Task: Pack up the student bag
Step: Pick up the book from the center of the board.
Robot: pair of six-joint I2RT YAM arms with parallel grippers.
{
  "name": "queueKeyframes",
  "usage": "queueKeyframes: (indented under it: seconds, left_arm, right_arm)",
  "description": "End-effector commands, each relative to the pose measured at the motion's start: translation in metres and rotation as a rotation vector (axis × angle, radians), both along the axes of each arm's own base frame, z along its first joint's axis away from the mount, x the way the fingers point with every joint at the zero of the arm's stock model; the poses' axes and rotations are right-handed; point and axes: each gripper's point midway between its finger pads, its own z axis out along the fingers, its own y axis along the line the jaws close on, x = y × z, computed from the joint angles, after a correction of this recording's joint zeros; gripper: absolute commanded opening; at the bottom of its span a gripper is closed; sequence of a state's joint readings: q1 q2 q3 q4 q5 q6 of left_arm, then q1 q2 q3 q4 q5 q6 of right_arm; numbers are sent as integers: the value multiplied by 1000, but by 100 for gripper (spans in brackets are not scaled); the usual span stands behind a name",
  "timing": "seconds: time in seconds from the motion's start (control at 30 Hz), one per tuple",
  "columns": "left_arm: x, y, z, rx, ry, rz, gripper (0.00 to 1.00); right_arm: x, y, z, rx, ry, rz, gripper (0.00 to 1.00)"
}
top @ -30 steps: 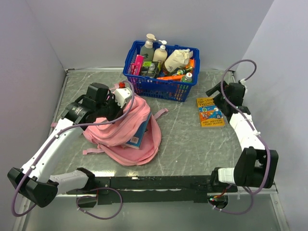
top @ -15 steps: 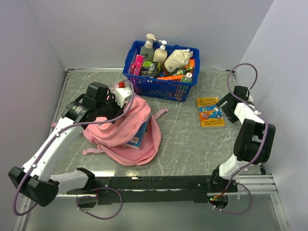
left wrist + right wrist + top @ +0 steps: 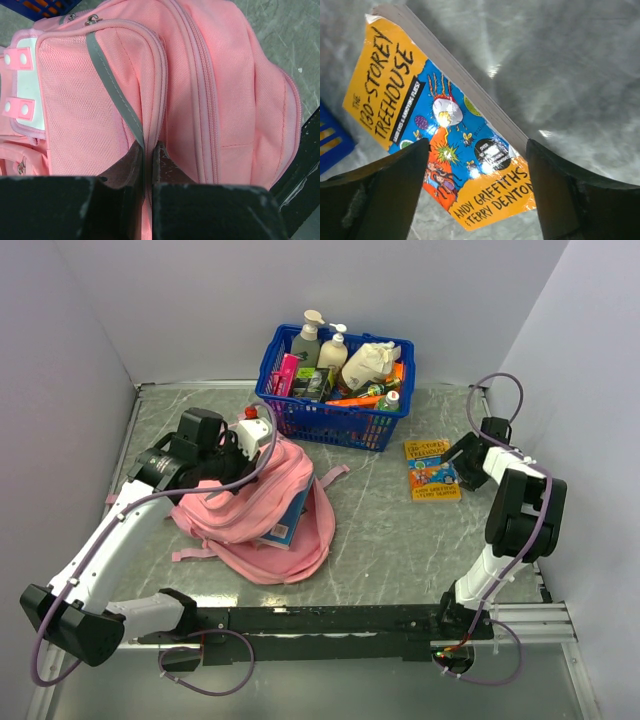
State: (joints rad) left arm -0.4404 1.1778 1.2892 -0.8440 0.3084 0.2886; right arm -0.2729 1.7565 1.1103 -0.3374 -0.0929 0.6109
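left end effector (image 3: 148, 146) clamping shut on student bag (image 3: 215, 80) pocket seam, bag lying directly beneath it on desk (image 3: 385, 530), right end effector (image 3: 477, 150) standing apart, fingers straddling book (image 3: 400, 70) between them

I swung the right arm (image 3: 522, 508) up out of its low stretch along the right side of the frame. Its elbow rose from the lower right corner to mid-right, and the forearm folded steeply over the base. The right fingers (image 3: 462, 452) moved down to the book's right edge, and drew in a little from their widest spread. The book slid slightly toward the upper left on the tabletop (image 3: 380, 530). The purple cable (image 3: 497, 380) above the wrist tightened into a smaller loop. The left fingers (image 3: 132, 160), pinching the student bag (image 3: 265, 510), stayed still.
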Motion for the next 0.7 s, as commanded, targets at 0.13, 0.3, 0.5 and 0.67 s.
queueKeyframes:
  seconds: [0.13, 0.3, 0.5, 0.67]
  left_arm:
    - [20, -3, 46, -77, -154, 23, 2]
    - [20, -2, 48, -76, -158, 25, 2]
    - [19, 0, 43, -62, -155, 28, 2]
    - [18, 1, 38, -57, -150, 28, 2]
  right_arm:
    - [32, 63, 25, 119, -148, 121, 81]
    - [45, 96, 21, 166, -164, 159, 81]
    - [52, 119, 27, 265, -252, 163, 81]
    - [54, 143, 56, 289, -338, 224, 78]
